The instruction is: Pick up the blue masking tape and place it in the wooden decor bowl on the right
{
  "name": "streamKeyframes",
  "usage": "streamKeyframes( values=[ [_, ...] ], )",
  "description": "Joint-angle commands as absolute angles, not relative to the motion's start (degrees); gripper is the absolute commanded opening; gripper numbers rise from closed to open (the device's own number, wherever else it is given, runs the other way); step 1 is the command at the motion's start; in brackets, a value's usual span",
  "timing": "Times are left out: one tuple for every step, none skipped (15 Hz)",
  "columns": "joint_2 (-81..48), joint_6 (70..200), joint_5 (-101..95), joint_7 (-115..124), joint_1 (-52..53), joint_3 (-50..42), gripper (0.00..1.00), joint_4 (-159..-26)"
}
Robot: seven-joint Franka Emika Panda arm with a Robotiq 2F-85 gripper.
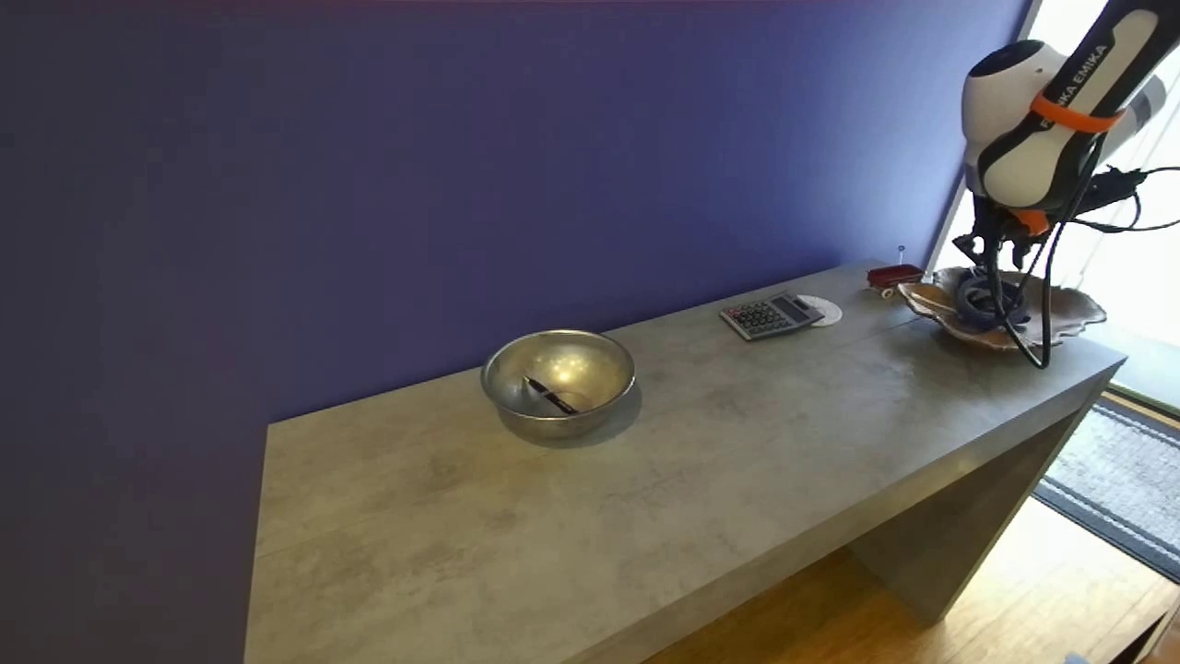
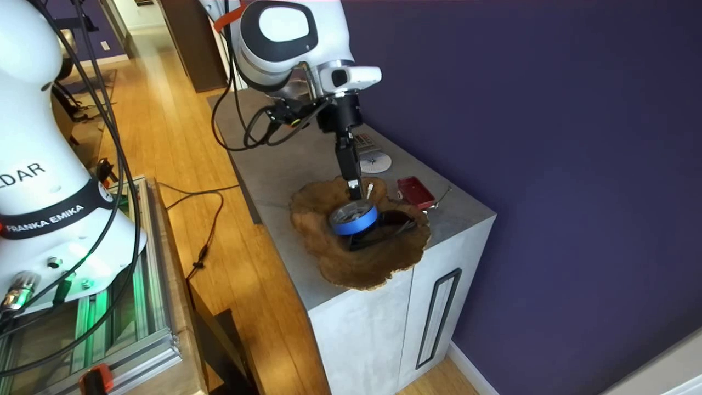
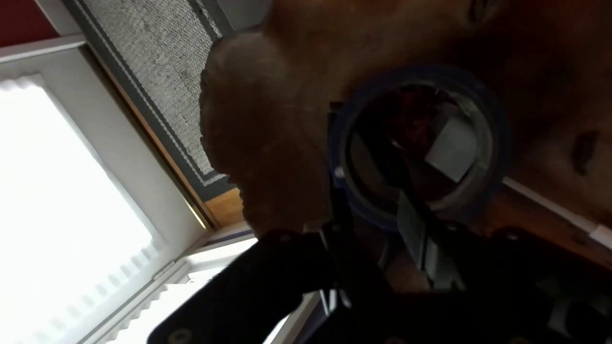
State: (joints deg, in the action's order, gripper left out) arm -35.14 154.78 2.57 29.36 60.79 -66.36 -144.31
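The blue masking tape (image 2: 355, 224) lies inside the wooden decor bowl (image 2: 375, 269), slightly tilted, beside dark items. In an exterior view the tape (image 1: 966, 304) shows as a dark ring in the bowl (image 1: 1065, 314), partly behind a hanging cable. My gripper (image 2: 355, 193) points down at the tape's rim. In the wrist view the gripper's (image 3: 370, 191) fingers stand apart with a gap between them, over the near-left wall of the tape (image 3: 495, 143). The bowl (image 3: 272, 119) fills much of that view. The picture is dark, so I cannot tell whether a fingertip touches the tape.
A silver metal bowl (image 1: 553, 369) with a black pen stands mid-table. A calculator (image 1: 770, 316) and a white disc (image 1: 825, 311) lie near the purple wall. A small red wagon (image 2: 415, 192) stands beside the wooden bowl. The bowl sits near the table's end.
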Motion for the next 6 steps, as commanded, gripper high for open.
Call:
streamKeyframes(
  values=[
    [-30.0,153.3,1.6,28.8,58.1,-66.2,0.65,-143.8],
    [-29.0,153.6,1.6,29.1,58.2,-67.0,0.71,-143.7],
    [-26.8,155.3,1.5,28.5,58.1,-67.7,0.78,-144.1],
    [-25.1,156.2,1.4,28.6,58.9,-69.3,0.86,-144.4],
    [-23.0,157.8,1.6,29.1,59.8,-70.9,0.92,-145.0],
    [-29.3,156.2,1.0,30.4,58.3,-67.8,0.74,-143.4]
  ],
)
